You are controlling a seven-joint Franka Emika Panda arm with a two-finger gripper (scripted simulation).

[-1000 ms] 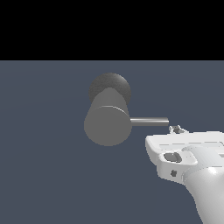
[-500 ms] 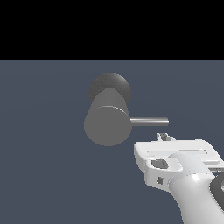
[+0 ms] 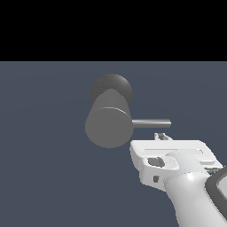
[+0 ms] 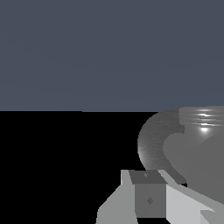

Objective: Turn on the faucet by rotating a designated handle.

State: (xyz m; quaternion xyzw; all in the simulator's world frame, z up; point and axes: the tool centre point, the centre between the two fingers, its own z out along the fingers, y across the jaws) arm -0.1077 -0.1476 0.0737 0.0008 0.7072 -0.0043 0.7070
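I am looking at the faucet (image 3: 108,126) as my landmark: a thick grey cylinder end-on to the exterior camera, with a darker dome behind it. The handle (image 3: 150,123) is sticking out of the cylinder's side toward the exterior view's right, level and straight — a thin shiny rod with nothing touching it.

The gripper (image 3: 162,136) is sitting just below the rod's outer half, the white hand body trailing away from the faucet toward the lower right of that view. I am reading this placement as a setup for a push: coming at the rod from underneath, out near its free end, gives the longest lever for turning it about the cylinder.

What I cannot make out is the important part. Only the dark fingertips are peeking over the hand's top edge, so I cannot tell whether the jaws are spread or closed, nor whether they are level with the rod in depth. In the wrist view the faucet (image 4: 183,148) is filling one corner, cut off by the frame, with a finger (image 4: 148,197) in front — the rod itself is not showing there at all.
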